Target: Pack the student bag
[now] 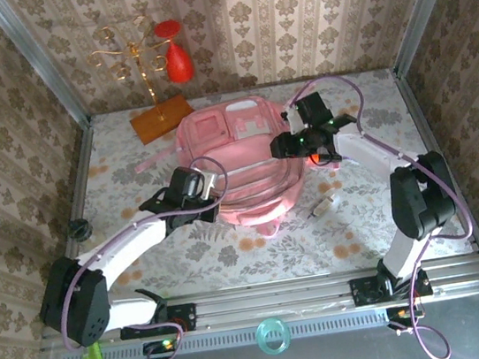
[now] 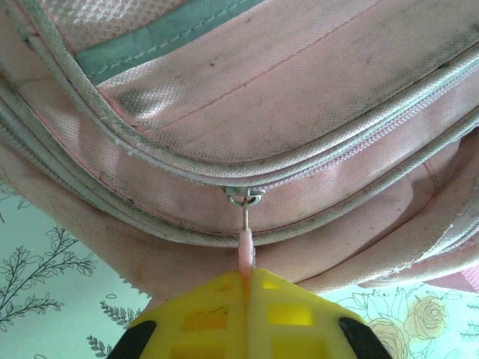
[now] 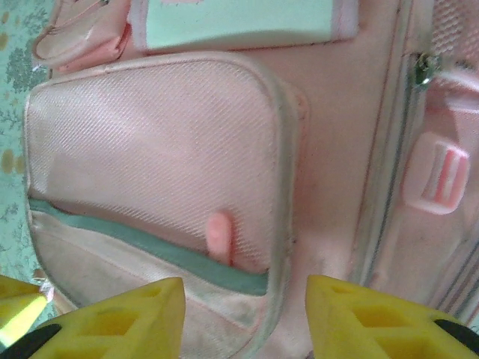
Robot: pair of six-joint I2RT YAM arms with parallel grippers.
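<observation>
The student bag [image 1: 238, 166], a big pink backpack, lies flat in the middle of the table. My left gripper [image 1: 209, 188] is at its near left edge. In the left wrist view the yellow fingers [image 2: 202, 314] are shut on a pink zipper pull [image 2: 247, 250] that hangs from the metal slider [image 2: 245, 196] of a main zip. My right gripper [image 1: 292, 141] hovers over the bag's right side. Its jaws [image 3: 245, 299] stand open above a front pocket [image 3: 157, 149] with a teal zip band, and a small pink pull [image 3: 219, 235] lies between and just beyond the fingertips, untouched.
A gold stand with an upside-down red wine glass and a wooden base [image 1: 161, 119] stands behind the bag. A small pale object [image 1: 322, 206] lies on the table near the bag's right. An orange item [image 1: 315, 158] shows under the right wrist. A black knob [image 1: 80, 229] sits at the left edge.
</observation>
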